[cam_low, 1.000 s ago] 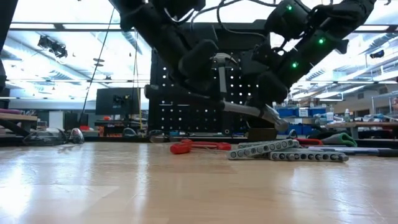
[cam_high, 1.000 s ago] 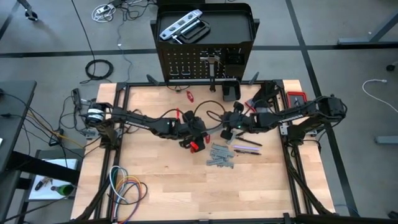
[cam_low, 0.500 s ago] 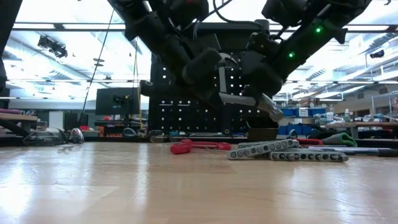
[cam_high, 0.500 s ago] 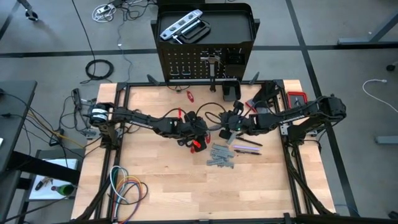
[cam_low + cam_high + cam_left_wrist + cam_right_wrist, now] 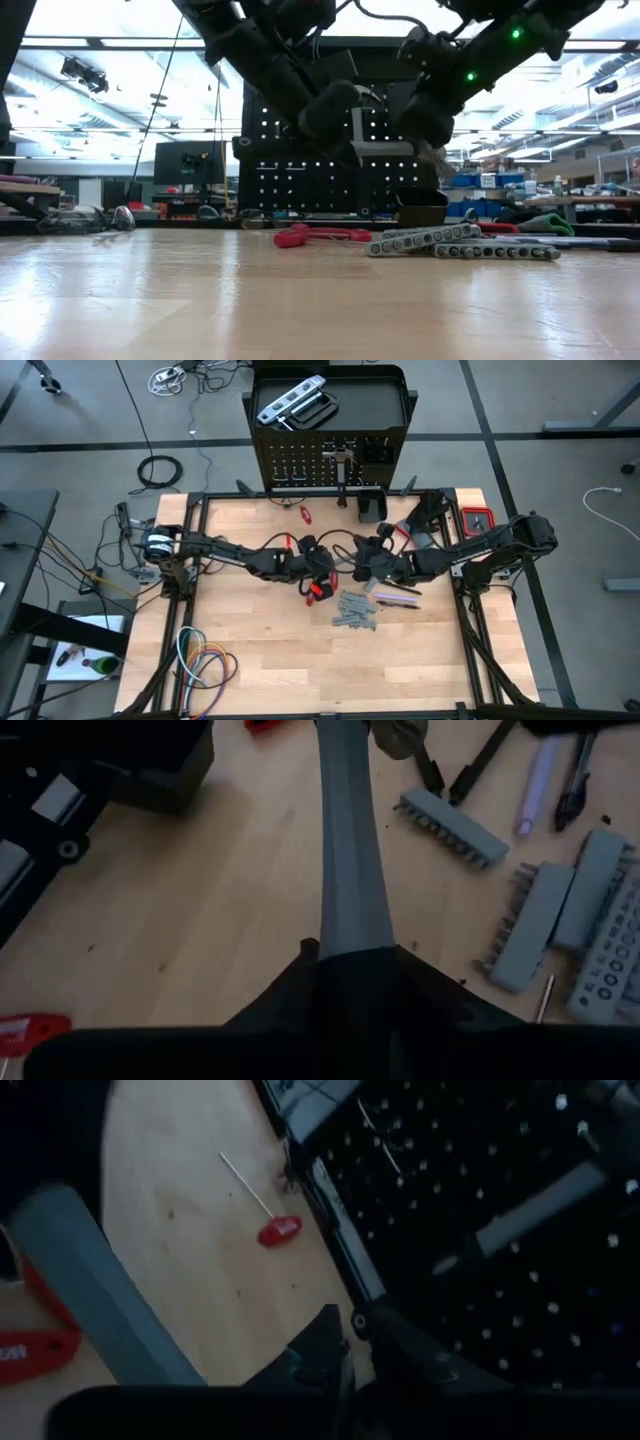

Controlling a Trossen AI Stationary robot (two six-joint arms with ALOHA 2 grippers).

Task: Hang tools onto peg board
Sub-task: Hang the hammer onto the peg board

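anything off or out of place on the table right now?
Nothing damaged or spilled. The screwdriver-bit racks lie in a loose heap mid-table, not lined up. A hammer hangs level in the air between the left gripper and right gripper, well clear of the peg board.

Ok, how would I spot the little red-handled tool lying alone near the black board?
Find the black peg board standing at the wooden table's far edge. On the bare wood just in front of it lies a small screwdriver. Its bulbous red handle and thin bare shaft set it apart from the grey bit racks clustered at mid-table.
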